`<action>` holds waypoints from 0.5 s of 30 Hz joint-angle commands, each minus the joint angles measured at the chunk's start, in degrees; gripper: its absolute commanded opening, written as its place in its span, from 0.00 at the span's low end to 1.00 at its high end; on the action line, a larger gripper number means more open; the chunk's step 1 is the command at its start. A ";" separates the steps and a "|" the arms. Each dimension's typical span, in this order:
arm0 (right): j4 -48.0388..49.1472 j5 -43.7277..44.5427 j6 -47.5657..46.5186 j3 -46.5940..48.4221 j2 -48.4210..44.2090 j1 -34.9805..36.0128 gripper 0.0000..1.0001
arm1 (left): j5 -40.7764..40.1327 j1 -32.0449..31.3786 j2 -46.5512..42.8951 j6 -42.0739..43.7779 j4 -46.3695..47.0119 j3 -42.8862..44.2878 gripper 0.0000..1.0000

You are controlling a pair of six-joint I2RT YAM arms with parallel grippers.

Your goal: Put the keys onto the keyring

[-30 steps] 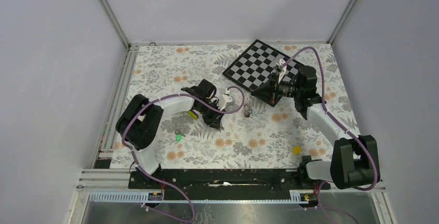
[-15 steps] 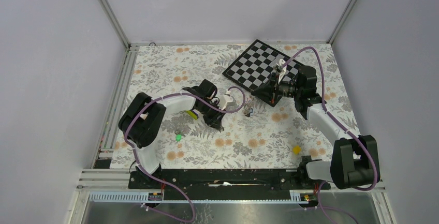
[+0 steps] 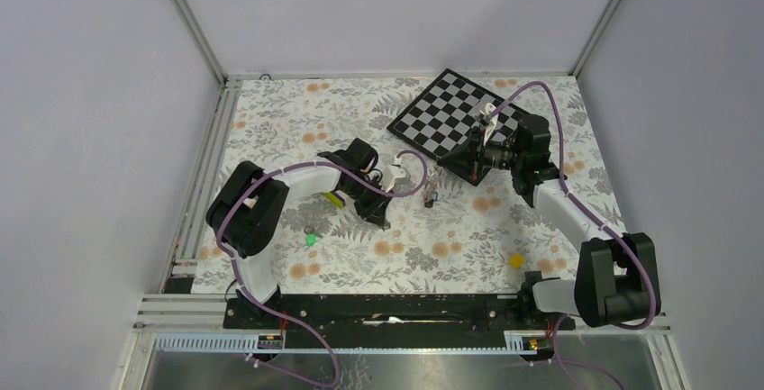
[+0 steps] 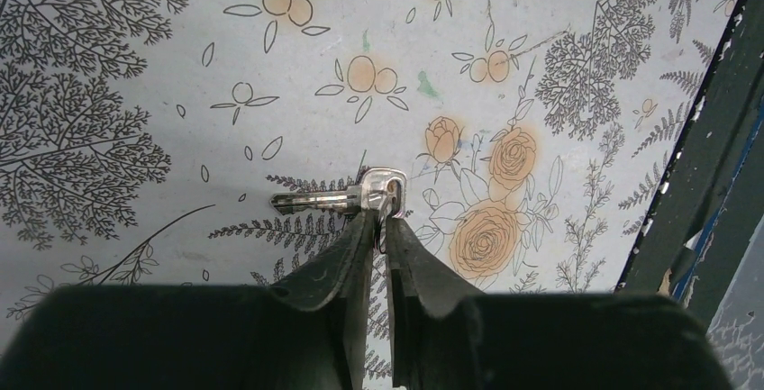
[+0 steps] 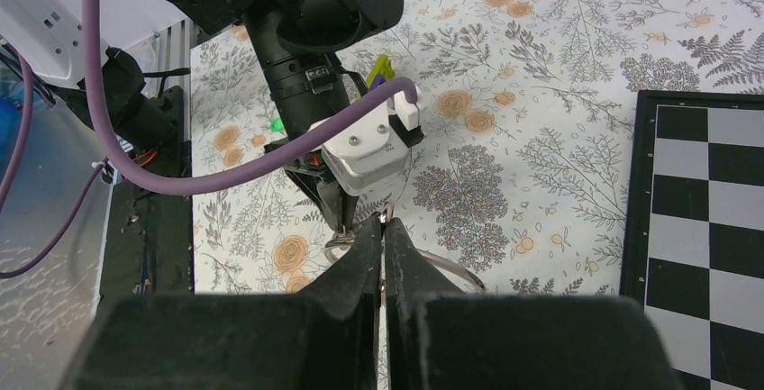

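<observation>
In the left wrist view my left gripper (image 4: 380, 219) is shut on the head of a silver key (image 4: 315, 200), whose blade points left just above the flowered table. A thin wire runs between its fingers. In the right wrist view my right gripper (image 5: 383, 225) is shut on the keyring (image 5: 455, 270), a thin silver ring sticking out to the right of the fingers. The left gripper's fingers (image 5: 331, 210) meet the ring right in front of it. A green-headed key (image 3: 311, 239) lies apart on the table near the left arm. A small dark cluster (image 3: 431, 194) hangs between the two grippers.
A black and white chessboard (image 3: 450, 120) lies at the back right, its dark edge (image 4: 694, 165) close to the right gripper. A yellow-purple wedge block (image 5: 382, 69) sits under the left arm. A small yellow cube (image 3: 515, 261) rests near the right arm's base.
The left arm's elbow has shifted slightly towards the middle and its fingers have closed a little. The right arm has stayed still on the ring.
</observation>
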 commanded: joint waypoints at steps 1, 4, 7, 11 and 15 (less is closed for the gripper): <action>0.85 0.00 -0.98 1.38 0.02 -0.36 0.00 | 2.41 -0.31 0.11 0.79 -0.10 1.75 0.16; 0.86 0.00 -0.98 1.36 0.09 -0.36 0.00 | 2.13 -0.30 0.50 0.88 -0.09 1.78 0.15; 0.76 0.00 -1.06 1.34 0.19 -0.36 0.00 | 2.14 -0.31 0.96 0.81 -0.12 1.87 0.14; 0.72 0.00 -1.07 1.36 0.20 -0.36 0.00 | 2.17 -0.38 1.26 0.78 -0.12 1.98 0.11; 0.71 0.00 -1.07 1.32 0.43 -0.36 0.00 | 2.23 -0.39 1.01 0.86 -0.16 1.94 0.07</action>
